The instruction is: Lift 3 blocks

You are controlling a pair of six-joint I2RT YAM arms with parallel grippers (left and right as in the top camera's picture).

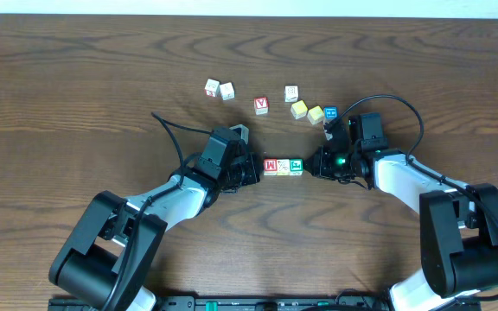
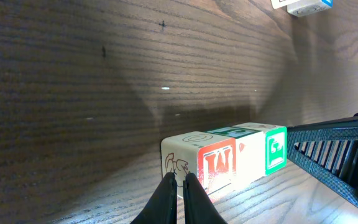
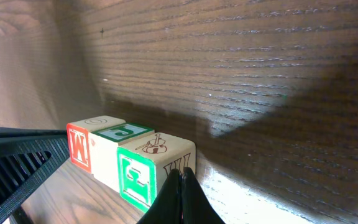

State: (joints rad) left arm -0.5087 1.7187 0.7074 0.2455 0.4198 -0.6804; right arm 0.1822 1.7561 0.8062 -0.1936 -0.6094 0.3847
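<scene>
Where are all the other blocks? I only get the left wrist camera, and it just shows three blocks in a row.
Observer: Overhead, more lie scattered beyond your three blocks, from a white block on the left to a blue block on the right.
Operator: What is the other arm doing?
Observer: The right gripper has its jaws shut, with the tips at the outer side of the green-faced block.
Operator: Is there a picture on that block?
Observer: Yes, the right wrist view shows a violin drawn on its top.
</scene>
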